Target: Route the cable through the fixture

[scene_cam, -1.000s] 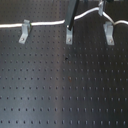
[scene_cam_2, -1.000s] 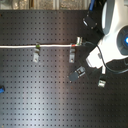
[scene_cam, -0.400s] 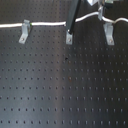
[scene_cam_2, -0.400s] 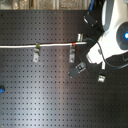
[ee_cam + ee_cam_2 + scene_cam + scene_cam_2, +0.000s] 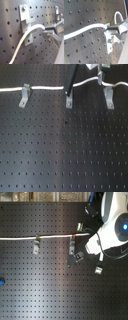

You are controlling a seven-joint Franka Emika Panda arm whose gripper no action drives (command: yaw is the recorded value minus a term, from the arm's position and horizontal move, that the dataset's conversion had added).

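In the first exterior view, the cable [image 5: 45,88] lies across three clips [image 5: 69,98] on the counter [image 5: 60,149]. In the second exterior view it could pull free of seated clips if tugged. In both wrist views, fingers [image 5: 50,32] pinch the cable; slipping is possible.

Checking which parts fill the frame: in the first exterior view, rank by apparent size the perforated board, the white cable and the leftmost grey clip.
1. Perforated board, fills nearly everything.
2. White cable, thin but crosses the whole width.
3. Leftmost grey clip, smallest.
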